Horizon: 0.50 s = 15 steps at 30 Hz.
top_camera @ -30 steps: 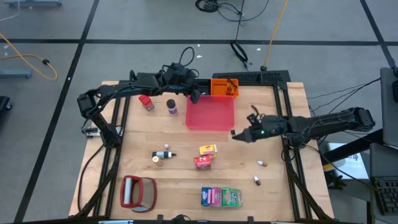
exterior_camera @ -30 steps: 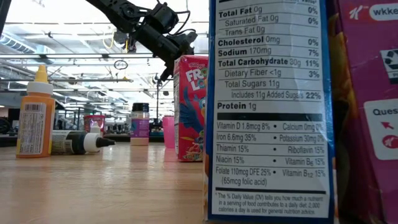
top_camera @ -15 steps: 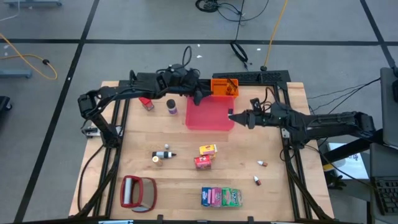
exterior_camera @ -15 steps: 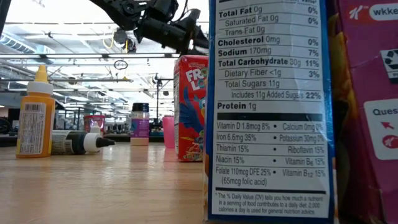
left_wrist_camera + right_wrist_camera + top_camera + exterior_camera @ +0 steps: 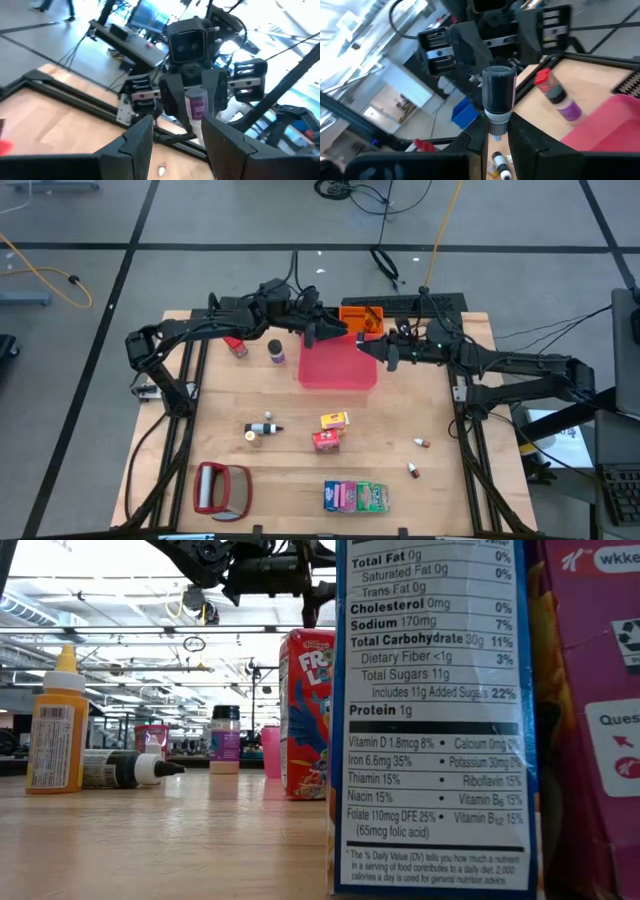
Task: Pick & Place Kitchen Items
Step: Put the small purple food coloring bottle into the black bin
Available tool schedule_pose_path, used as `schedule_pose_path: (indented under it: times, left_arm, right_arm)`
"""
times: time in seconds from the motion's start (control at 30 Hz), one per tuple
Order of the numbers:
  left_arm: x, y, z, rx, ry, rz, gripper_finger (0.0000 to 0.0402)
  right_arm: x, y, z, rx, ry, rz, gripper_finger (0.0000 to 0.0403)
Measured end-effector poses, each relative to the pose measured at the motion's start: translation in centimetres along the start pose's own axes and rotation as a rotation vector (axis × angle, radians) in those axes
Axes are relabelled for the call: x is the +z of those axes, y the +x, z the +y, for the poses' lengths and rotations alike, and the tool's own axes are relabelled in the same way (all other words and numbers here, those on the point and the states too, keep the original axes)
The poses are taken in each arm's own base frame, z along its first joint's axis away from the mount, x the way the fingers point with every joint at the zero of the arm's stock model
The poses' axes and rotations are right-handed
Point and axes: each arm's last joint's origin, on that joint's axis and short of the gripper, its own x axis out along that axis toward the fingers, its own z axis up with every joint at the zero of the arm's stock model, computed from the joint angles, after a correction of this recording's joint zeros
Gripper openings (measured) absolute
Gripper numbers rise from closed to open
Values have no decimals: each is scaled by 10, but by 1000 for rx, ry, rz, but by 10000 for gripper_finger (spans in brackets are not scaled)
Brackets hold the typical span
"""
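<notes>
My right gripper hangs over the far right corner of the red tray, shut on a small dark bottle with a white cap and a purple label. My left gripper faces it from the left, level and open. Its fingers stand a little short of the bottle without touching it. On the table stand a red container, a purple jar, two small bottles, a yellow carton, a red carton and the packets. My right gripper pinches the bottle's white end between its two fingers. The dark bottom end sticks out past the fingertips. The fingers come level from the table's right. The bottle is lifted clear, above the tray.
An orange box stands at the tray's far edge, just behind both grippers. Two tiny bottles lie at the right. A red-framed silvery object lies near left. In the low view, tall cereal boxes hide the right half.
My right gripper has risen from the middle right of the table and gone toward the far edge and the left gripper, rolling as it went, with the bottle held. My left gripper has risen and tipped from slanting down to level, facing the right one.
</notes>
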Motion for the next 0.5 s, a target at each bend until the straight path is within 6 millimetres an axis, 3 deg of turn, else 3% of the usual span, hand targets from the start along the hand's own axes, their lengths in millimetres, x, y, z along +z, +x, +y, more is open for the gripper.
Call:
schedule_pose_path:
  times: [0.5]
  left_arm:
    - [0, 6, -13, -99, 22, -5, 170]
  right_arm:
    - [12, 33, 1, 31, -64, 60, 45]
